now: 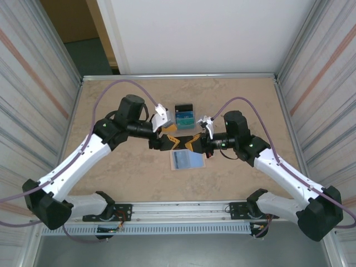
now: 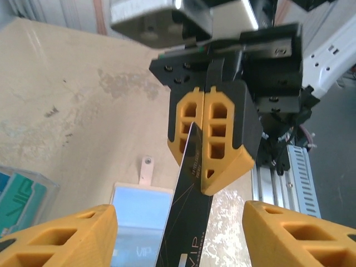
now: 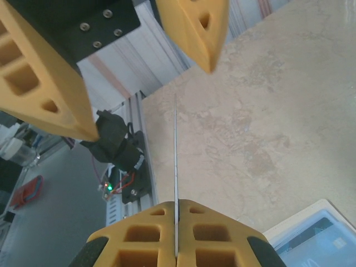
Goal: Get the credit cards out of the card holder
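Hanging on edge in the air, a black card (image 2: 186, 222) is out of the holder (image 2: 139, 208) and directly above it. The holder lies open and flat on the table (image 1: 122, 172), pale blue lining up, snap tab (image 2: 146, 167) pointing sideways, toward the right arm's side.

The right gripper (image 2: 203, 167) has the black card pinched by its upper end, jaws pressed tight together on it. The left gripper (image 3: 150, 103) faces it with its fingers (image 2: 61, 233) spread wide on either side of the card's lower part, touching nothing.

Beyond the holder, toward the far edge, a small pile (image 1: 184, 115) of cards sits in a clear plastic box, with teal and black faces showing.

Judging from this, the task is well along. Some cards are already laid aside, and one more is free and only needs carrying to the pile. What remains is less sure. Faint lettering on the holder's blue face hints that a blue card may lie inside, but I cannot tell card from lining. If one is there, it has yet to be pulled.
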